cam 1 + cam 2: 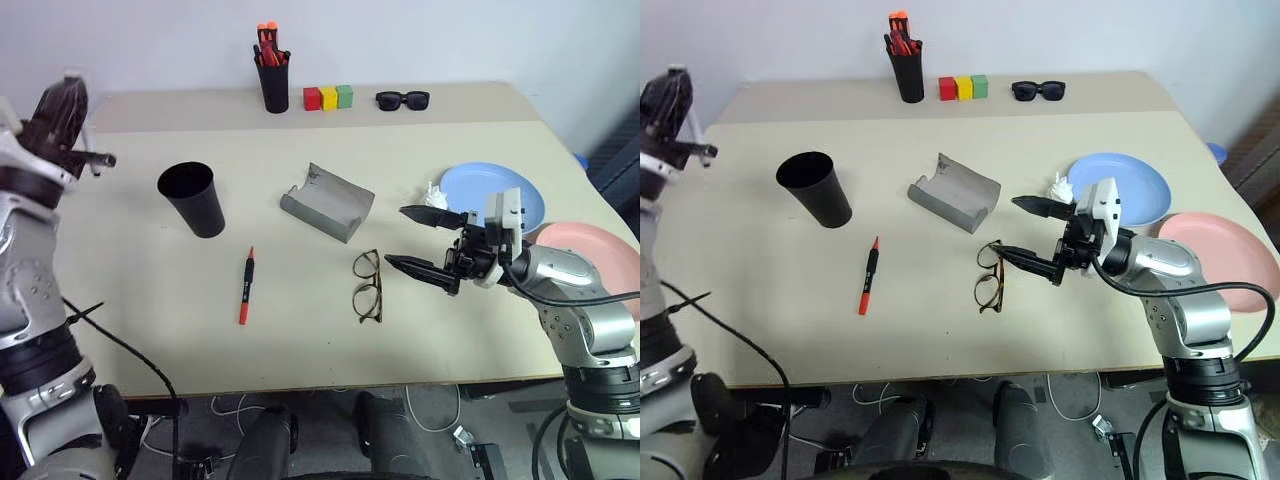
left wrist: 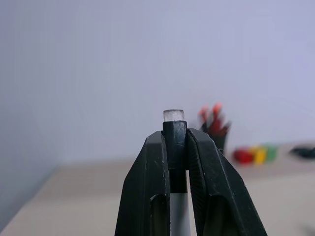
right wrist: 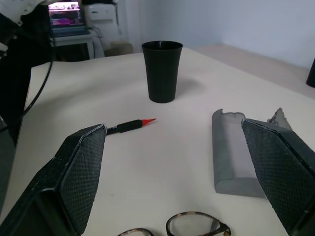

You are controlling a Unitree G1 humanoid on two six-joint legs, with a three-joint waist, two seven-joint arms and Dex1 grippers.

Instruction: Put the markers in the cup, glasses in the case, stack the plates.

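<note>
The wide black tapered plastic cup (image 1: 193,197) stands upright on the beige table (image 1: 150,310) and serves as the reference point. The slim red marker with a black end (image 1: 245,286) lies flat on the near side of the cup, apart from it; the grey felt-like glasses case (image 1: 327,202) lies open to the robot's right of the cup, with bare table between them; the thin dark-rimmed eyeglasses (image 1: 368,286) lie folded further right and nearer than the cup, just in front of the case. The light blue round plastic plate (image 1: 492,190) and the salmon pink round plastic plate (image 1: 590,250) lie side by side, unstacked, far to the right of the cup; a small crumpled white object (image 1: 432,193) rests at the blue plate's edge.

Beyond the cup, at the back of the table: a narrow black pot of orange-red pens (image 1: 272,70); red, yellow and green blocks (image 1: 328,97); chunky black sunglasses (image 1: 402,99).

The left gripper (image 1: 62,112) is raised left of the cup, clear of the table; the left wrist view shows its fingers (image 2: 147,196) clamped on the black-and-white marker with a whitish tip (image 2: 174,147), a detail the head views do not resolve. The right gripper (image 1: 418,242) hovers beside the eyeglasses, jaws spread wide and holding nothing; the right wrist view shows cup, red marker and case between its fingers (image 3: 74,177).
</note>
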